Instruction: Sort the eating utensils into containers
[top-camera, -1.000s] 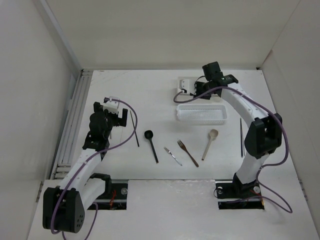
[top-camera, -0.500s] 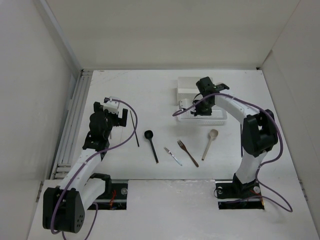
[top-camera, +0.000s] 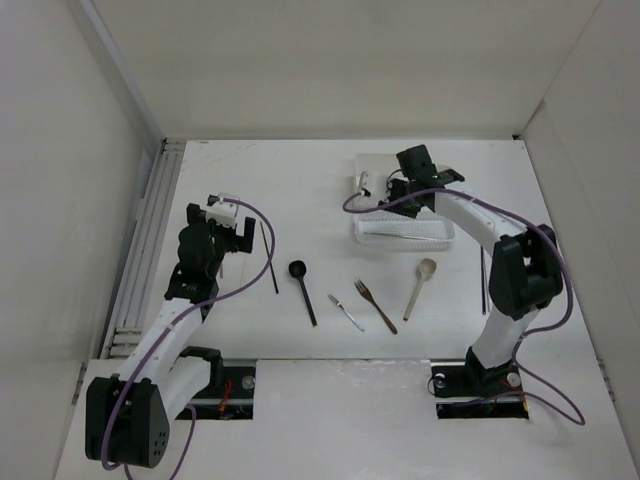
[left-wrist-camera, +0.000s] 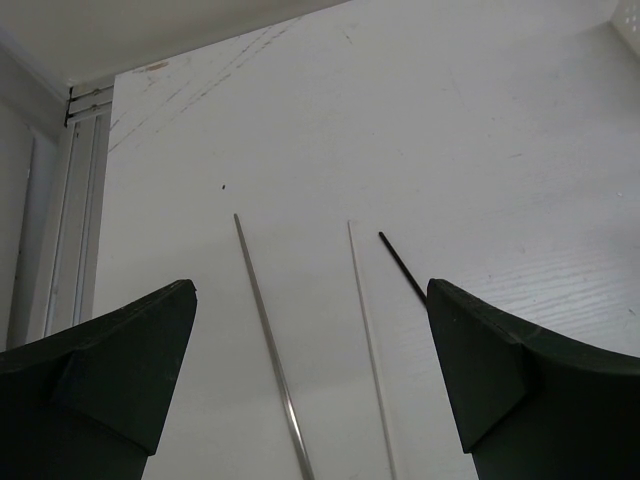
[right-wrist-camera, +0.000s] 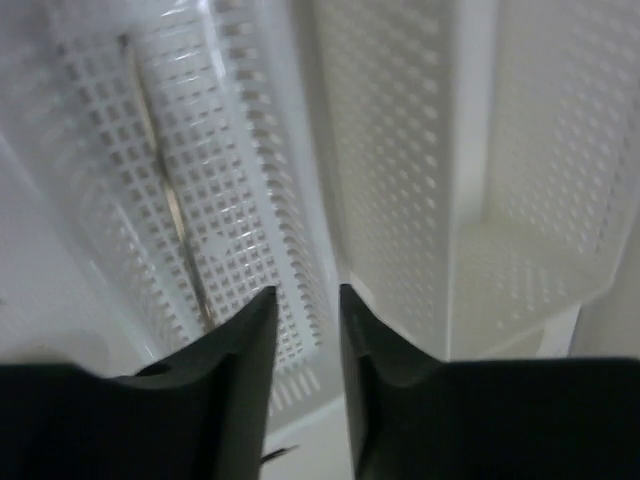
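1. A white table (top-camera: 300, 190) spreads out under and ahead of the left fingers (left-wrist-camera: 110, 370).
2. A strip of long grooves (top-camera: 150, 240) runs along the table's edge, off to the left of those fingers.
3. A plain white back wall (top-camera: 340, 70) stands far ahead of them.
4. White side walls stand on the left (top-camera: 60, 200) and the right (top-camera: 600, 180).
5. The light is soft and even, and shadows are faint.
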